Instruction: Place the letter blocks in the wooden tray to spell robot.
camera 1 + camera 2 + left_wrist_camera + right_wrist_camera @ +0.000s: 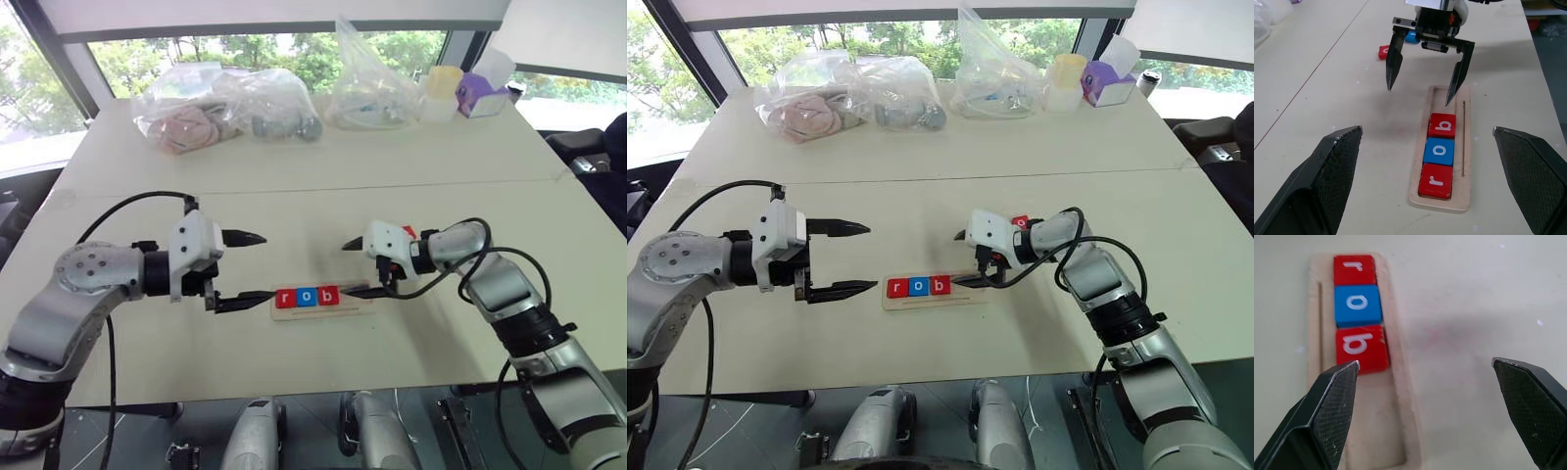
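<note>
On the table [294, 176], wooden tray [1465, 161] holds three letter blocks [1439, 152].

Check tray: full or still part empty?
Part empty. The wooden tray holds r, o, b; the slots beyond b are bare.

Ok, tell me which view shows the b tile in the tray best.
The right wrist view: the b tile is large and close, third in the wooden tray after r and o. The left wrist view shows it clearly too, though farther off. Both eye views show it small, its letter barely legible.
</note>
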Robot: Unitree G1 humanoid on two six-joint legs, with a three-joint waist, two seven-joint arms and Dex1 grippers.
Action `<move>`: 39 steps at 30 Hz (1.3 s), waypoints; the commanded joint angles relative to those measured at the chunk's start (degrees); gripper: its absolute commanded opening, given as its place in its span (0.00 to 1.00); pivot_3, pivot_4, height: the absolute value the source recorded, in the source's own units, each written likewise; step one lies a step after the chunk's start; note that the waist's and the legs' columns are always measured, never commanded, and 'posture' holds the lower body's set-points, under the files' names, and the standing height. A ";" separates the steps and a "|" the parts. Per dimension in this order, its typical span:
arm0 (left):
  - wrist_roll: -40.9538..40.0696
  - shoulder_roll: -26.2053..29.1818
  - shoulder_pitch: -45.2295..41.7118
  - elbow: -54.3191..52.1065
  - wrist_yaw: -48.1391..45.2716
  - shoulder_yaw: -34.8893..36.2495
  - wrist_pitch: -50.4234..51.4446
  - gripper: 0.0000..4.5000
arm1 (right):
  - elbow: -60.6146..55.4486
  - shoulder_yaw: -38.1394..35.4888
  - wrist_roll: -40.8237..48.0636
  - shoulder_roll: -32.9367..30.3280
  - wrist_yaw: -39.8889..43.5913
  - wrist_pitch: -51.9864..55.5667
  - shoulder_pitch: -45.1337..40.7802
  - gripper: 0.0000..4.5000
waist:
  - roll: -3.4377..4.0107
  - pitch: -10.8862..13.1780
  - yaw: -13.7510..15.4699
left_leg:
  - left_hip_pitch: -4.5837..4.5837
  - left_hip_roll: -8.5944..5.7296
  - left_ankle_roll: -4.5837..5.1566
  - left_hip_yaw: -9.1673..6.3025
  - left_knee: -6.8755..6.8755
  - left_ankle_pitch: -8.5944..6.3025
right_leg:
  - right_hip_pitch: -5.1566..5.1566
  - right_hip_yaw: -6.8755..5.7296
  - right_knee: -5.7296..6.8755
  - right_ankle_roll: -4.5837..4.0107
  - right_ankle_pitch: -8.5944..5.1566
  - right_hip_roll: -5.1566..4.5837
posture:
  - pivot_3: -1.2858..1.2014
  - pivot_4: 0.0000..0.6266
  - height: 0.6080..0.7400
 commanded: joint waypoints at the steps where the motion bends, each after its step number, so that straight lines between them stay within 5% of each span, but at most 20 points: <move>1: -0.29 0.07 -0.80 -1.27 -0.17 0.40 -0.44 1.00 | 1.61 0.26 -1.56 0.66 -1.02 -3.43 -0.12 0.99 | 0.00 0.00 -0.03 | 0.00 0.00 0.00 0.00 0.00 0.00 | 0.00 0.00 0.00 0.00 0.00 0.00 | 0.52 0.24 1.00; 19: -0.55 0.31 -0.63 -1.72 0.11 0.82 0.00 1.00 | 1.58 1.29 -2.55 3.56 -0.90 -4.54 0.04 0.99 | 0.00 0.00 -0.01 | 0.00 0.00 0.00 -0.01 0.00 0.00 | 0.00 0.00 0.00 -0.01 0.01 0.00 | 0.52 0.24 1.00; 30: -0.38 0.18 -0.86 -1.50 0.03 0.57 -0.18 1.00 | -3.90 -4.23 0.67 -3.74 1.70 -0.07 0.13 0.99 | 0.00 0.00 0.04 | -0.01 -0.01 0.00 0.00 0.00 0.00 | 0.00 0.00 -0.01 -0.01 0.00 -0.01 | 0.52 0.24 1.00; 39: 0.34 -1.03 -1.80 -0.61 -0.04 -0.68 -0.94 1.00 | -2.37 -17.02 3.26 0.90 -18.23 16.42 1.50 0.99 | -0.01 -0.01 0.04 | 0.02 0.01 0.00 0.00 0.00 0.00 | 0.01 0.00 0.03 -0.03 0.02 0.01 | 0.52 0.24 1.00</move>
